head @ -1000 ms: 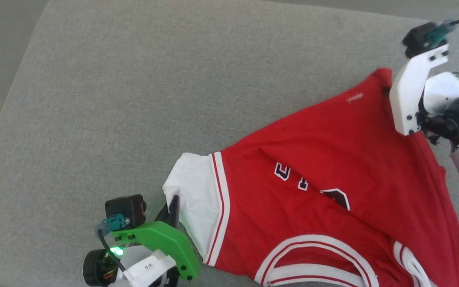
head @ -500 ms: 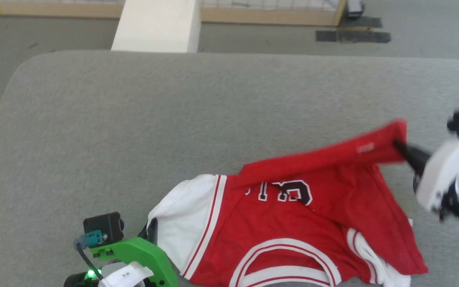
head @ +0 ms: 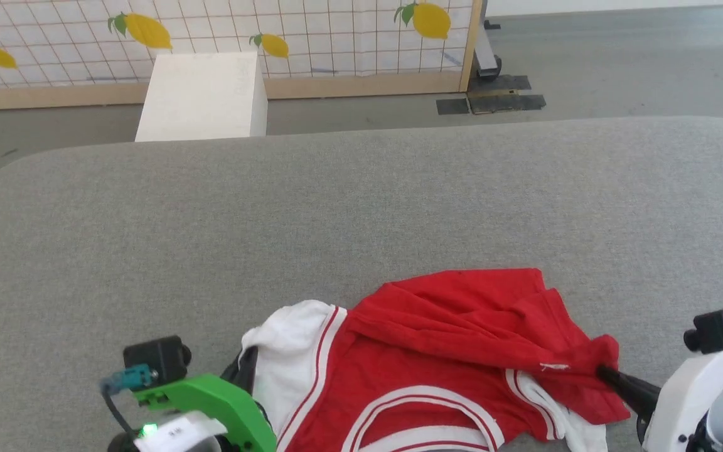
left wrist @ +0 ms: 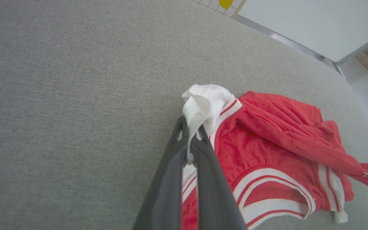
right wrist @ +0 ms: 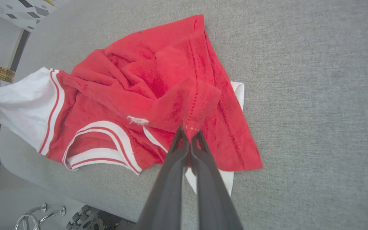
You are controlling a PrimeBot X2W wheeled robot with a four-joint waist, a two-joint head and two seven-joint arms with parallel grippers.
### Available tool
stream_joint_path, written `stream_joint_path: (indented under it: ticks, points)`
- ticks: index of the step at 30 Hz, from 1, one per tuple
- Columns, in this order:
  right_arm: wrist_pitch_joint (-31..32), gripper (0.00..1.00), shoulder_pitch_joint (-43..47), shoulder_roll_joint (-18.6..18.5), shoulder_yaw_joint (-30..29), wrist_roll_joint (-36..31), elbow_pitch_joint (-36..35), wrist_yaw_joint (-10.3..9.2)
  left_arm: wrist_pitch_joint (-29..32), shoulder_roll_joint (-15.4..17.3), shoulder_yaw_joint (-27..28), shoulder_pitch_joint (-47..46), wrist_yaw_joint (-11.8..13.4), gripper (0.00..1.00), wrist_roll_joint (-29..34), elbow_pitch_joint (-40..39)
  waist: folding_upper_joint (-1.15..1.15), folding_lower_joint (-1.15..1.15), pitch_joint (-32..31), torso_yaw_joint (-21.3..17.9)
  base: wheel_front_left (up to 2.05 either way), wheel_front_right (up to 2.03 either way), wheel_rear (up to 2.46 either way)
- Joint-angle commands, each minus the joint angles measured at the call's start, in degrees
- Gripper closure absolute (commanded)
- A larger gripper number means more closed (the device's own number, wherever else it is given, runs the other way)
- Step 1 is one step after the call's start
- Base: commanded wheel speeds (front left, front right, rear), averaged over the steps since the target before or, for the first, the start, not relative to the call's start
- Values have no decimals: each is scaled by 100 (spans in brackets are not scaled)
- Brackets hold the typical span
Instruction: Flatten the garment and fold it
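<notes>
The garment [head: 449,339], a red jersey with white sleeves and striped trim, lies bunched near the front edge of the grey padded table [head: 336,207]. Its red hem is folded back over the body, hiding the print. My left gripper [head: 247,367] is shut on the white sleeve [left wrist: 203,105] at the garment's left end. My right gripper [head: 606,371] is shut on a red hem corner [right wrist: 193,108] at the right end, held low over the other sleeve. Both grips show clearly in the wrist views, left gripper [left wrist: 190,134] and right gripper [right wrist: 188,132].
Wide bare grey table surface stretches behind and left of the garment. Beyond the far edge stand a white box [head: 201,94] and a tiled panel with lemon pictures [head: 273,37] on the floor.
The head camera has tilted up, showing the far floor. My right gripper carried the red hem corner from the far right back toward the near edge, folding the body over itself.
</notes>
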Motion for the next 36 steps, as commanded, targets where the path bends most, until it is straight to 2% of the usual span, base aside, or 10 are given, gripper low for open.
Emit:
stream_joint_path:
  ticks: [1,4,10,11,14,17,21,26,32,36]
  points:
    - [101,100,-184,1,-11,27,-102,-8,-8,90,99,-195,-135,100,-100,22,0,0,-15,30,0,0,0]
    - [278,100,-596,-123,-53,145,-237,-8,115,311,242,-672,-389,100,-168,109,0,0,-34,98,0,0,0]
    - [826,100,-1829,-643,-219,423,-210,-8,522,596,443,-2198,-795,100,-264,254,0,0,-108,247,0,0,0]
    - [979,100,-2087,-728,-235,475,-153,-8,638,687,427,-2532,-871,100,-210,361,0,0,-105,264,0,0,0]
    - [1387,100,-2798,-907,-234,537,52,-8,869,696,438,-3432,-1049,100,-268,717,0,0,-49,284,0,0,0]
    - [1749,100,-3598,-900,-236,557,362,-8,1034,741,403,-4387,-1128,100,-112,1284,0,0,119,264,0,0,0]
    - [1988,100,-4720,-889,-79,338,653,-8,1123,623,455,-5600,-1031,100,35,2048,0,0,547,193,0,0,0]
    - [1844,100,-6164,-764,67,-28,1211,-8,1020,580,389,-7101,-918,100,491,2828,0,0,1201,83,0,0,0]
    - [1257,100,-7662,-576,142,-588,1904,-8,681,435,300,-8642,-718,100,1012,3446,0,0,2030,-6,0,0,0]
    - [524,100,-8411,-494,101,-1020,2370,-8,110,350,274,-9383,-586,100,1358,3649,0,0,2445,-12,0,0,0]
